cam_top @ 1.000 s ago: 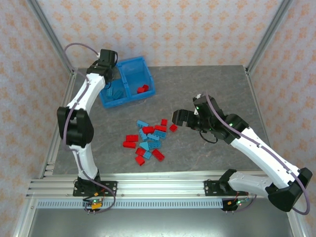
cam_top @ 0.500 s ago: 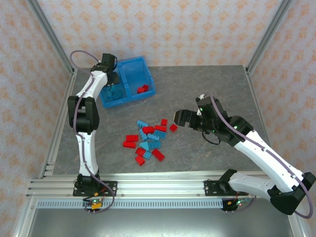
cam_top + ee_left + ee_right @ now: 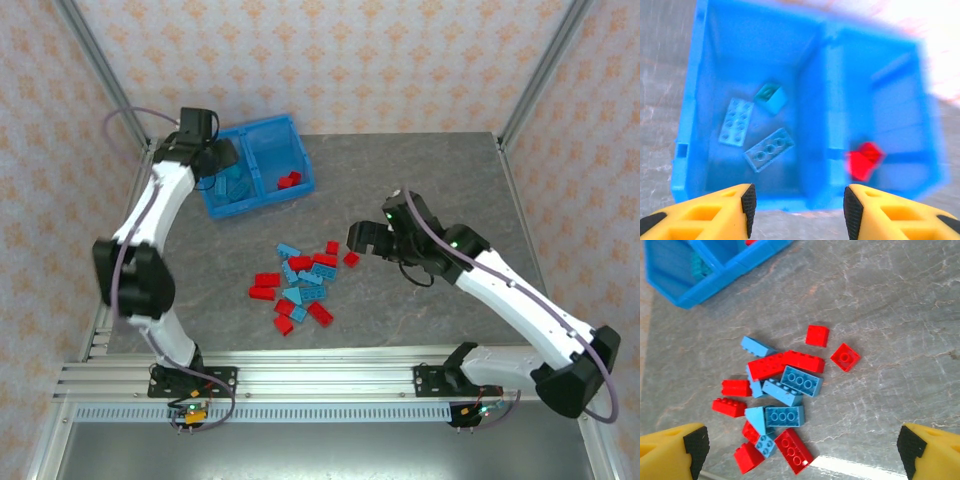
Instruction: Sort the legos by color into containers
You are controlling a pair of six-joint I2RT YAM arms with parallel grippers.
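The blue bin (image 3: 262, 203) stands at the back left. In the left wrist view, its left compartment (image 3: 715, 75) holds three light blue legos (image 3: 769, 149). Its right compartment (image 3: 900, 115) holds two red legos (image 3: 864, 160). My left gripper (image 3: 218, 156) hovers at the bin's left side, and in its wrist view the left gripper (image 3: 800, 210) is open and empty above the near wall. Several red and light blue legos (image 3: 300, 285) lie piled mid-table. My right gripper (image 3: 362, 238) sits just right of the pile; in its wrist view the right gripper (image 3: 802, 455) is wide open above the legos (image 3: 800, 381).
Aluminium frame posts (image 3: 100, 70) rise at the back corners and a rail (image 3: 300, 375) runs along the near edge. A corner of the bin (image 3: 685, 270) shows at the top left of the right wrist view. Bare grey tabletop (image 3: 430, 170) lies to the right of the bin.
The left gripper's jaws have opened over the bin, and that arm has swung its elbow outward to the left. My right gripper has barely moved.
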